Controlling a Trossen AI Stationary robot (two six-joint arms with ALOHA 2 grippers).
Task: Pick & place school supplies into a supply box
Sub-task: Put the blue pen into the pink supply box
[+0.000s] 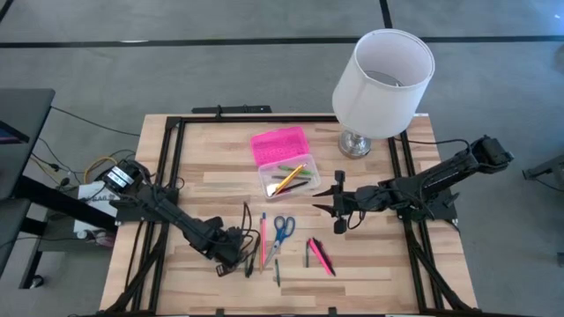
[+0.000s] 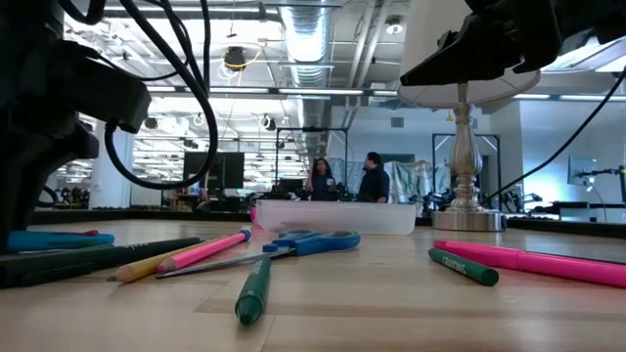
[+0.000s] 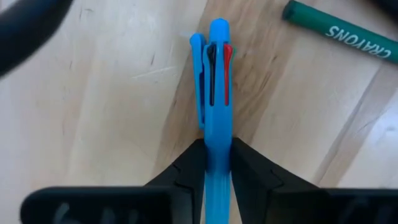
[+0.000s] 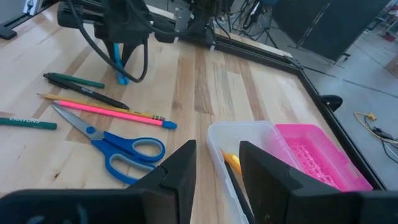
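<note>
- My left fingers point(image 3: 217, 177) pinch the blue pen point(image 3: 216, 93) lying on the worktop point(image 3: 93, 106).
- My right fingers point(image 4: 217, 165) hang open, empty, by the box point(image 4: 249, 140).

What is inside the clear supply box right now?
The supply box holds an orange-yellow pencil and a few darker, greenish pens. Its pink lid lies open beside it. How many pens there are cannot be told.

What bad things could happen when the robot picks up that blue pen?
The left gripper pinches the blue pen at one end, so it might tip or slip out. The black pencil and green crayon lie close by and could get bumped. The right gripper hovers beside the supply box, maybe blocking the way.
</note>
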